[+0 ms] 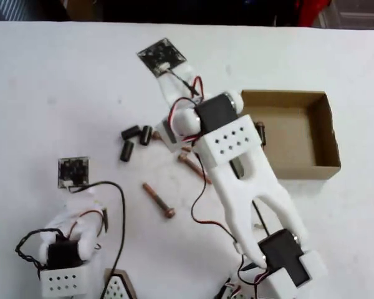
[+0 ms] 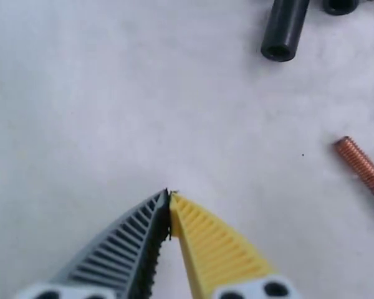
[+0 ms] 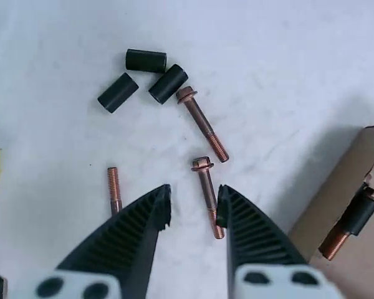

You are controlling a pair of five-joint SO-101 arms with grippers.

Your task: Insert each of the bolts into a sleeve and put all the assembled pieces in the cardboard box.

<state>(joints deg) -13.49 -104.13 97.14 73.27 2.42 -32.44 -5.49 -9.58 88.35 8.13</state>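
Three black sleeves lie close together on the white table. One copper bolt has its head touching a sleeve. A second bolt lies just beyond and between the fingers of my open right gripper. The third bolt lies off to one side. Two assembled bolt-and-sleeve pieces rest in the cardboard box. My left gripper is shut and empty over bare table, a sleeve and a bolt's threaded end ahead of it.
From above, the right arm stretches from the front right over the middle of the table, beside the cardboard box. The left arm sits folded at the front left. The lone bolt lies between them, the sleeves farther back.
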